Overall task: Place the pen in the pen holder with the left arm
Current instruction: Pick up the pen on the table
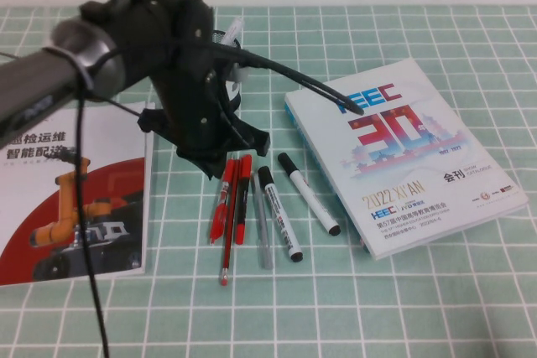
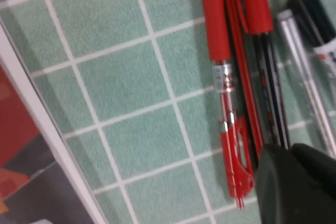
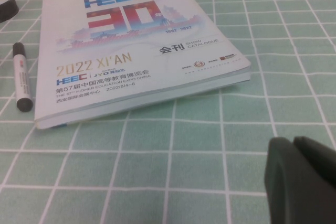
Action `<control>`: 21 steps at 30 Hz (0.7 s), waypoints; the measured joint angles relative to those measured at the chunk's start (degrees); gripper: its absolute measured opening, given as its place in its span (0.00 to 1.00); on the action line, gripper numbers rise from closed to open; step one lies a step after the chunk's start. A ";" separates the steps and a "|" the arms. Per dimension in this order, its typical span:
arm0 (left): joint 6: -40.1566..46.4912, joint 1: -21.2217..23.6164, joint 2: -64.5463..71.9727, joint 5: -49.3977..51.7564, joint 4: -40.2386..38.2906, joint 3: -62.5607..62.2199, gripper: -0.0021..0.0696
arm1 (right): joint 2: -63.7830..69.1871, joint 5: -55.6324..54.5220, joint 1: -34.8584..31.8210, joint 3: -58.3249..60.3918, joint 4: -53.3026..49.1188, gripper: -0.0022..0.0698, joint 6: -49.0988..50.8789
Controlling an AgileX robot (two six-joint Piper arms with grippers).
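Left gripper (image 2: pixel 299 182) clenched, empty, poised just above clip end of slim red ballpoint pen (image 2: pixel 226 103); pen flat on green tiled mat (image 2: pixel 121 77) among markers. Black mesh pen holder (image 1: pixel 231 39) beyond arm, mostly hidden. Right gripper (image 3: pixel 302 179) shut, parked near white catalogue (image 3: pixel 131 45).

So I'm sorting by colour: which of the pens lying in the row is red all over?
The slim all-red pencil, second from left in the row; the red pen to its right has a black middle.

A white catalogue (image 3: pixel 142 40) printed "2022 XI'AN" lies flat on the green tiled mat (image 3: pixel 157 177). A white marker (image 3: pixel 21 77) with black ends lies beside it. The right gripper (image 3: pixel 302 182) shows dark at the corner.
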 joint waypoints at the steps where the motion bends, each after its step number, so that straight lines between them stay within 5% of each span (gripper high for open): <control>1: 0.01 0.00 0.81 0.36 0.00 -0.63 0.03 | 0.00 0.00 0.00 0.00 0.00 0.00 0.00; 7: 4.07 0.00 3.75 0.50 -1.05 -1.70 0.04 | 0.00 0.00 0.00 0.00 0.00 0.00 0.00; 15: 5.85 0.81 6.56 -0.03 -0.83 -1.78 0.34 | 0.00 0.00 0.00 0.00 0.00 0.00 0.00; 21: 2.04 0.81 7.04 -2.13 2.55 -1.78 0.40 | 0.00 0.00 0.00 0.00 0.00 0.00 -0.10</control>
